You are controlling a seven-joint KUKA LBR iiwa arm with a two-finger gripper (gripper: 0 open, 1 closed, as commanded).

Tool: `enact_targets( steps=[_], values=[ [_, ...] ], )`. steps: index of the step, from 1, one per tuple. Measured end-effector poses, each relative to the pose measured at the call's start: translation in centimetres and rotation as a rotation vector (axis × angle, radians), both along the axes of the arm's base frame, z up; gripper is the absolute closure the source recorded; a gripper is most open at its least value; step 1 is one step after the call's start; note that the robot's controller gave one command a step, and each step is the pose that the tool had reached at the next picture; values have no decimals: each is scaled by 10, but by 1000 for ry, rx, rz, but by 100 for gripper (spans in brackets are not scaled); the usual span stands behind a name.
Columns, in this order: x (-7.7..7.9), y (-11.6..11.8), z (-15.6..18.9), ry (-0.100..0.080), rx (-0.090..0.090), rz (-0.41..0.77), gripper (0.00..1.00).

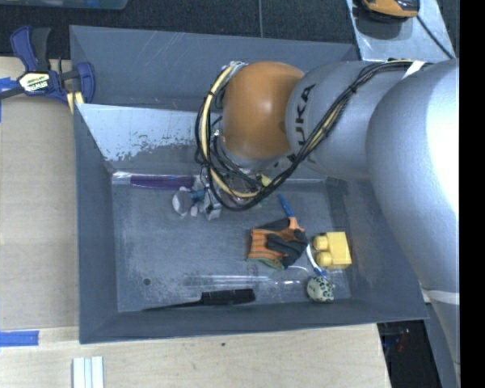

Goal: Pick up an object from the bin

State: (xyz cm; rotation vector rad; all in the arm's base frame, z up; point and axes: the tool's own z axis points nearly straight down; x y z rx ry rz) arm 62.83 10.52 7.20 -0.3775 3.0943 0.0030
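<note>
Pincer [196, 204]: can't tell if spread or pressed together. Purple stick [158, 182] just beside it; a clip could knock it away, so the grasp likely misses.

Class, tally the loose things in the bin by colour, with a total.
Purple: 1, thin purple stick
Black: 1, long flat black bar
Orange: 1, orange-and-black striped lump
Yellow: 1, yellow plastic block
Blue: 1, small blue stick
Cream: 1, speckled cream ball
Total: 6

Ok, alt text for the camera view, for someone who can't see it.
The robot's gripper is down near the back wall of a grey bin, next to a purple pen-like stick. An orange-and-black toy, a yellow block and a speckled ball lie toward the view's right; a black tool lies in front.
</note>
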Motion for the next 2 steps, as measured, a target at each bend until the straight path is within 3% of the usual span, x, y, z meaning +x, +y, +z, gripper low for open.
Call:
enact_targets(
  steps=[2],
  values=[
    [0,-1,26,-2,0,-2,100]
  ],
)
